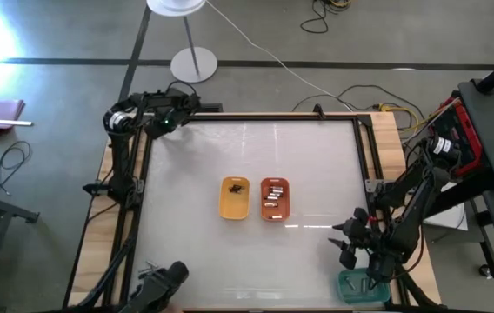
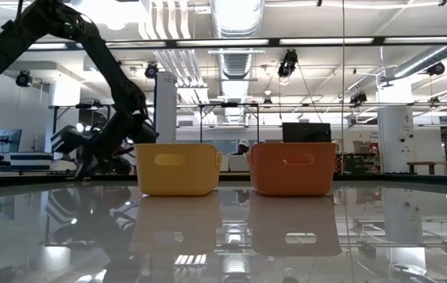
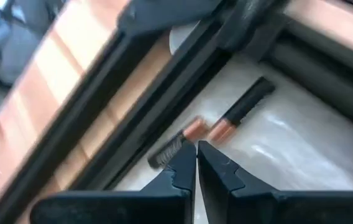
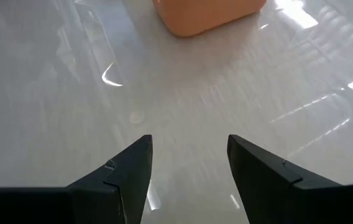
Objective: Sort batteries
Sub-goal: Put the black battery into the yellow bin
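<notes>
Two batteries (image 3: 242, 109) lie at the far left corner of the worktop (image 1: 247, 152), right beside its dark frame, each a slim dark cylinder with a copper-coloured end, the two copper ends nearly meeting. More are already sorted: dark ones in the yellow tray (image 1: 234, 198) and silvery ones in the orange tray (image 1: 274, 199), side by side in the middle of the worktop.

The left gripper (image 3: 196, 155) hangs over that far corner, pinched almost closed with only a sliver of gap and nothing in it, its tips just short of the copper ends. The right gripper (image 4: 189, 158) is spread wide and empty at the near right, above bare worktop and close to a teal tray (image 1: 364, 287).

These cells look light, rigid and smooth, so I'd expect them to roll or skid on the glossy surface at a careless nudge. The safest hold seems to be across the round body near its middle, fingers straddling it square-on. The frame so close behind leaves little room, so the gripper would probably need to open first and come down from the open side.
</notes>
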